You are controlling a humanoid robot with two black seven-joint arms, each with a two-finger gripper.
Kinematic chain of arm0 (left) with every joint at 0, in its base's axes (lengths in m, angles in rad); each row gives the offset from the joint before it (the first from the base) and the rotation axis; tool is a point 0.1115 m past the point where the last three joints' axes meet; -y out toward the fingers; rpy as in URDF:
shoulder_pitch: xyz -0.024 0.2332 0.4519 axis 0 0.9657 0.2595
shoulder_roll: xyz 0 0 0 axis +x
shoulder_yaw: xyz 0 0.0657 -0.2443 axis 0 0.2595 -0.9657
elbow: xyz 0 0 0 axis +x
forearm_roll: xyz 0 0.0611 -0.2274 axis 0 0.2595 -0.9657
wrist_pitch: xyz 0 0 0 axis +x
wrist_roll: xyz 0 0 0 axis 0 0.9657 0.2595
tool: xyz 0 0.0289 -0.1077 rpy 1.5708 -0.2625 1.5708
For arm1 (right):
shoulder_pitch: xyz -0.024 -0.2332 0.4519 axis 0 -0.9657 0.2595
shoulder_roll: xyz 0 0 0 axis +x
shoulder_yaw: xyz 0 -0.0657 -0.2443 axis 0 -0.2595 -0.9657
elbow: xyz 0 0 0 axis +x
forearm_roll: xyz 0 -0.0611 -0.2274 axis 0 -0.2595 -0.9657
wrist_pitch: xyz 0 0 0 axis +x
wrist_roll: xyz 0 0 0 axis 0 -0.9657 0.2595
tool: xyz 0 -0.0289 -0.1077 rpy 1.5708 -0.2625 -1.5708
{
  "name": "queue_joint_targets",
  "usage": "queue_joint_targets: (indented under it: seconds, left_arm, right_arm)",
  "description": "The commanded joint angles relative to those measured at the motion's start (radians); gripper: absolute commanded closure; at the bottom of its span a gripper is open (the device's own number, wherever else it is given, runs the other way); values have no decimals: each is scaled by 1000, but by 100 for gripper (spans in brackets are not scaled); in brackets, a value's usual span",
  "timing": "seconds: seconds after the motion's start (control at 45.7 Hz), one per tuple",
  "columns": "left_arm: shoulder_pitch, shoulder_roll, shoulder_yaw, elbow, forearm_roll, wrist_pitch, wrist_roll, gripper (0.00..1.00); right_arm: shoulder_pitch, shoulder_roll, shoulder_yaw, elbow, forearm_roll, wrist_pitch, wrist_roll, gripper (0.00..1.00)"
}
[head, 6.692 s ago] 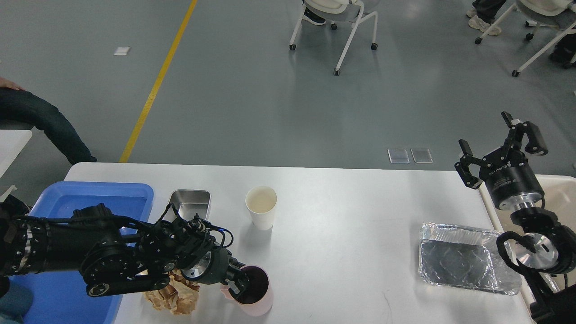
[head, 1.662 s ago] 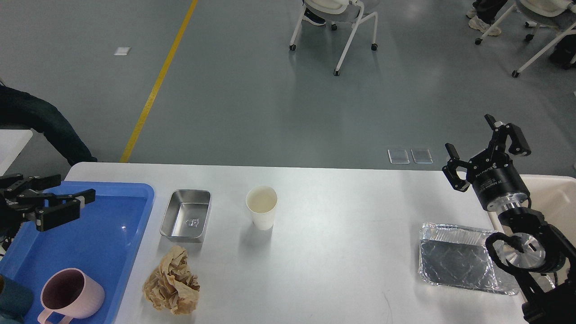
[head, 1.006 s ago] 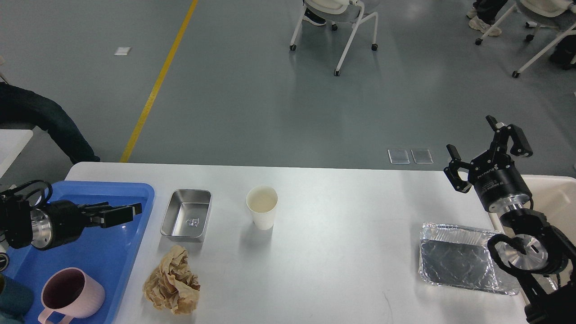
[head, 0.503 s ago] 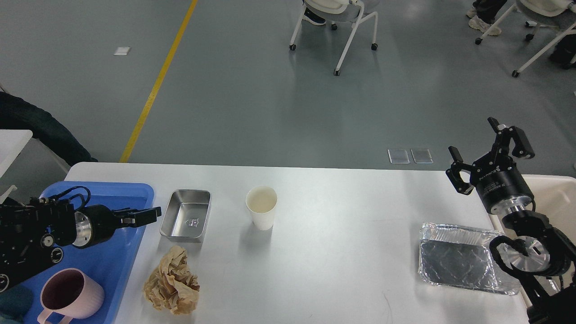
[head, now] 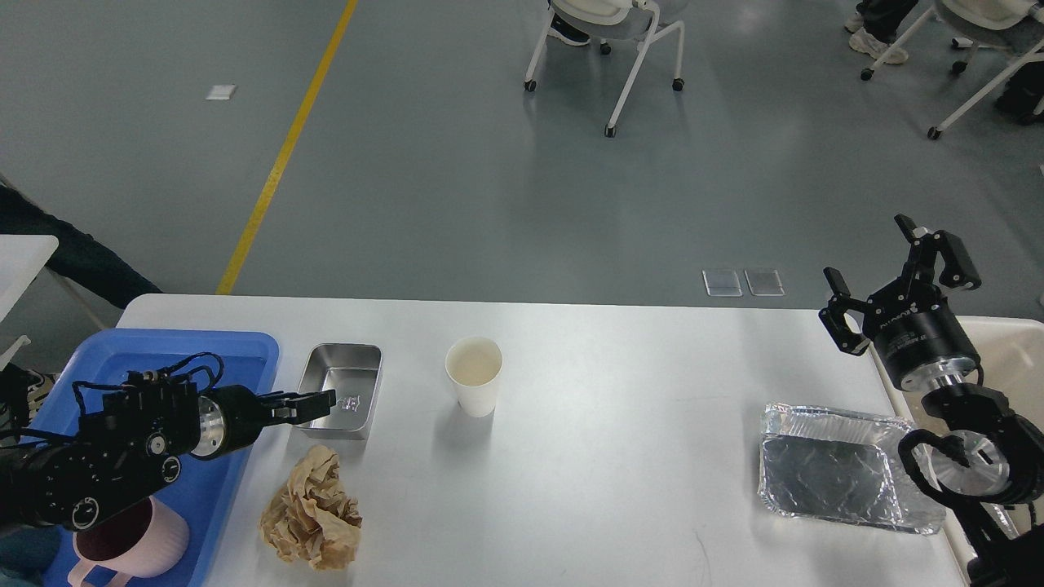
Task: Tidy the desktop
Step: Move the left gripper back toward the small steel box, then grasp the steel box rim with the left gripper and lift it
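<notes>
The left tool (head: 314, 403) — fingers seen edge-on, so I cannot tell their gap — reaches toward 3 o'clock over the steel tin (head: 340, 390), long axis 12-to-6, on the desk (head: 620, 456). The right tool (head: 901, 275), spread wide and empty, hangs well apart — left is nearer.

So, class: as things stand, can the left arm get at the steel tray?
Probably yes: the left gripper already hangs at the steel tray's near-left rim, with nothing between them; the crumpled paper lies nearer.

Mug (head: 155, 545) partly hidden behind my left arm; tray (head: 214, 485) cut by bottom edge; left jaws' gap unresolvable.
</notes>
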Motion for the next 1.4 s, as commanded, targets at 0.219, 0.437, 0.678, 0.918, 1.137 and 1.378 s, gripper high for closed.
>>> queue_joint_targets:
  seconds: [0.219, 0.437, 0.678, 0.918, 1.137, 1.378]
  left_arm:
    - [-2, -35, 23, 67, -2, -34, 19, 23]
    - [0, -85, 23, 113, -3, -37, 20, 42]
    - [1, -91, 55, 119, 2, -60, 6, 90]
    - [-13, -77, 80, 119, -2, -70, -40, 100]
    - [-55, -42, 57, 108, -6, -106, -41, 100]
    - [-175, 61, 42, 20, -78, -215, -32, 100]
  right_arm:
    - [0, 1, 0, 1, 1, 0, 0, 0]
    - [-6, 1, 3, 0, -1, 0, 0, 0]
    - [-6, 0, 8, 0, 1, 0, 0, 0]
    - [-6, 1, 6, 0, 1, -2, 0, 0]
    - [-6, 1, 6, 0, 1, -2, 0, 0]
    - [-3, 7, 3, 1, 1, -3, 0, 0]
